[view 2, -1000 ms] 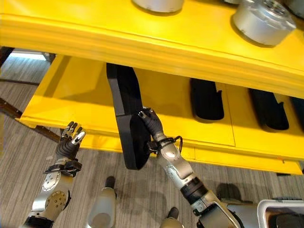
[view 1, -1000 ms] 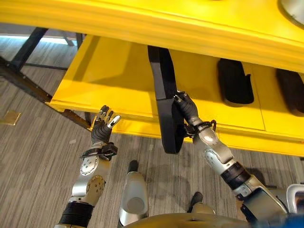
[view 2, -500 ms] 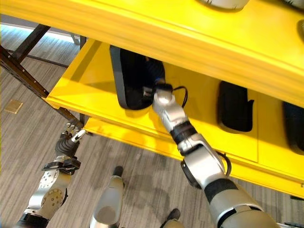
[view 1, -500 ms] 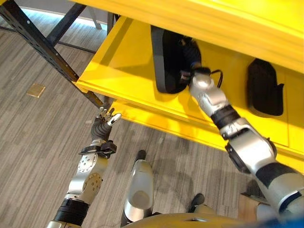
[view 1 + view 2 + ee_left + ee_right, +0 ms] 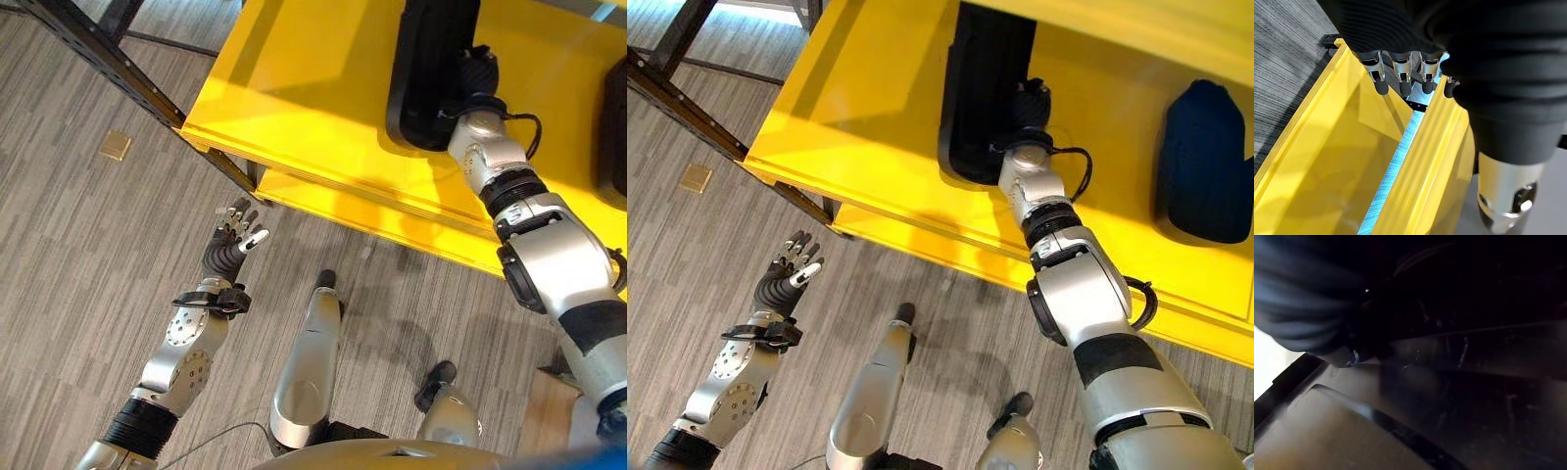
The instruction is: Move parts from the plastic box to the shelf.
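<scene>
Right hand [image 5: 1031, 106]: on the black part [image 5: 982, 88] lying on the yellow shelf [image 5: 872, 98]; fingers mostly closed; whether they grip it cannot be told. Second black part [image 5: 1207, 162]: same shelf, well apart to the right. Left hand [image 5: 231, 247]: fingers spread, empty, over the grey floor [image 5: 88, 235] before the shelf edge. Dark frame post [image 5: 108, 61]: at the shelf's left corner.

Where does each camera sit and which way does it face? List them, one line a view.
Left eye view: on the head, looking down at the yellow shelf, black part, left hand.
Right eye view: beside it, sharing that scene; right hand on the part.
Left wrist view: along straight fingers toward the shelf.
Right wrist view: pressed close against the dark part.
</scene>
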Available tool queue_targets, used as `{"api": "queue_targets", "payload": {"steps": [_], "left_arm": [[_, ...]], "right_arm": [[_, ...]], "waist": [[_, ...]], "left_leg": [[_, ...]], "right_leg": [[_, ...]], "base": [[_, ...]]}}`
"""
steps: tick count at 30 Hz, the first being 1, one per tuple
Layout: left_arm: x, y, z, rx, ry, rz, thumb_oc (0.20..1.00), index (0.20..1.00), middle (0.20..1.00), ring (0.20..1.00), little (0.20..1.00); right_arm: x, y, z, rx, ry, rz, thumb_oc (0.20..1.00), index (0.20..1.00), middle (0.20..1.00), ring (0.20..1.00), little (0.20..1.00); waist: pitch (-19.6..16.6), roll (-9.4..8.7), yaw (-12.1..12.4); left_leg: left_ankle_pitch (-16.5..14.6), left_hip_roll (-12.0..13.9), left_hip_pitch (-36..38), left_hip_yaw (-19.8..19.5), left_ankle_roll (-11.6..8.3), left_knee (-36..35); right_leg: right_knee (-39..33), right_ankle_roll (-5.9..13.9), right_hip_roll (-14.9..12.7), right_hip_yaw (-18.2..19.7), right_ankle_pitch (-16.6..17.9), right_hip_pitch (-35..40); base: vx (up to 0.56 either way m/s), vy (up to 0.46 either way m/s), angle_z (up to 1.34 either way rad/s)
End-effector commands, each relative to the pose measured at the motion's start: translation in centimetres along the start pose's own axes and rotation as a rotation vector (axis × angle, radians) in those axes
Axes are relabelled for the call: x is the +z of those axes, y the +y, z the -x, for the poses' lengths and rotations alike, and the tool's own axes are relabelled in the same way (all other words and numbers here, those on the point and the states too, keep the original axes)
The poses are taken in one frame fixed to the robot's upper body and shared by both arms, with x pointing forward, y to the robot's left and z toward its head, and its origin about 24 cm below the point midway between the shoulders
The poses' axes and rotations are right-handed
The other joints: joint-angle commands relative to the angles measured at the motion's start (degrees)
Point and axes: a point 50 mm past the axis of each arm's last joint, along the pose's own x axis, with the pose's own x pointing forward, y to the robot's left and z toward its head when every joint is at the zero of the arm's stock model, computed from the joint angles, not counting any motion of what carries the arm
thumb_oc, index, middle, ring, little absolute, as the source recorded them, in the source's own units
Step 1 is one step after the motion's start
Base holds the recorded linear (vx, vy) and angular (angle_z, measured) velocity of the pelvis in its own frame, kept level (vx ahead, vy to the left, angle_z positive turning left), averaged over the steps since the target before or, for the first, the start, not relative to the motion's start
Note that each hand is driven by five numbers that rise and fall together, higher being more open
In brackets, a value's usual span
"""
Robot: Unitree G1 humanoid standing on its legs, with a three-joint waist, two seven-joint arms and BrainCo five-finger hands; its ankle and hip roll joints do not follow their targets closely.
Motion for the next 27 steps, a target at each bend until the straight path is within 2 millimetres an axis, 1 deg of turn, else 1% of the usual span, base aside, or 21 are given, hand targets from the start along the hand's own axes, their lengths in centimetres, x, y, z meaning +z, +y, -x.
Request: {"api": "queue_targets", "payload": {"steps": [1,2,5,11,13,18,22,27], "left_arm": [[2.3,-1.5,-0.5,-0.083,-0.131,0.009,1.0,1.0,1.0,1.0,1.0],[2.2,-1.8,-0.6,-0.091,-0.128,0.014,1.0,1.0,1.0,1.0,1.0],[2.1,-2.2,-0.6,-0.107,-0.123,0.02,1.0,1.0,1.0,1.0,1.0],[2.1,-2.6,-0.9,-0.117,-0.128,0.027,1.0,1.0,1.0,1.0,1.0],[2.1,-2.7,-0.9,-0.115,-0.13,0.029,1.0,1.0,1.0,1.0,1.0],[1.9,-2.7,-0.7,-0.116,-0.12,0.037,1.0,1.0,1.0,1.0,1.0],[1.9,-2.7,-0.7,-0.117,-0.12,0.041,1.0,1.0,1.0,1.0,1.0],[1.7,-2.8,-0.7,-0.119,-0.11,0.041,1.0,1.0,1.0,1.0,1.0]], "right_arm": [[6.0,0.3,-0.3,0.018,-0.189,-0.041,0.2,0.2,0.2,0.2,0.2],[5.9,-0.2,-0.5,0.004,-0.185,0.002,0.2,0.2,0.2,0.2,0.2],[5.5,-0.7,-0.7,-0.017,-0.169,0.032,0.2,0.2,0.2,0.2,0.2],[4.9,-2.1,-1.2,-0.068,-0.135,0.056,0.2,0.2,0.2,0.2,0.2],[5.0,-2.3,-1.2,-0.075,-0.135,0.067,0.2,0.2,0.2,0.2,0.2],[5.6,-3.5,-1.5,-0.119,-0.136,0.101,0.2,0.2,0.2,0.2,0.2],[6.2,-4.4,-1.7,-0.151,-0.139,0.078,0.2,0.2,0.2,0.2,0.2],[5.9,-5.1,-1.9,-0.174,-0.115,0.056,0.2,0.2,0.2,0.2,0.2]], "waist": [[-2.5,-0.02,0.7],[-2.2,0.24,0.7],[-1.8,0.64,0.3],[-1.4,1.13,-0.3],[-1.3,1.14,-0.5],[-0.8,1.21,-1.1],[-0.4,1.32,-1.3],[-0.1,1.48,-1.5]], "left_leg": [[3.6,3.8,2.3,-0.3,-1.58,-5.0],[3.6,3.6,1.8,-0.4,-1.58,-4.6],[3.6,3.5,1.1,-0.4,-1.46,-4.3],[3.7,3.5,0.4,-0.2,-1.43,-4.2],[3.8,3.5,0.4,-0.1,-1.38,-4.2],[3.7,3.4,0.2,0.1,-1.28,-4.4],[3.9,3.4,-0.2,0.1,-1.3,-4.4],[4.0,3.4,-0.5,0.2,-1.31,-4.4]], "right_leg": [[8.7,0.74,-0.2,4.3,1.7,-6.3],[9.0,0.71,-0.3,4.4,1.7,-6.8],[9.8,0.61,-0.3,4.7,1.5,-7.8],[10.2,0.42,-0.2,5.1,1.2,-8.9],[10.2,0.39,-0.2,5.3,1.3,-9.1],[10.1,0.35,-0.2,5.6,1.5,-9.6],[10.2,0.27,0.0,5.8,1.5,-10.1],[10.4,0.26,0.0,5.6,1.4,-10.2]], "base": [[-0.02,0.01,-0.11],[-0.03,0.006,-0.08],[-0.02,0.006,-0.05],[0.0,0.0,0.0],[0.0,0.0,0.0],[-0.01,0.005,-0.02],[-0.01,-0.003,0.03],[0.0,-0.002,-0.01]]}}
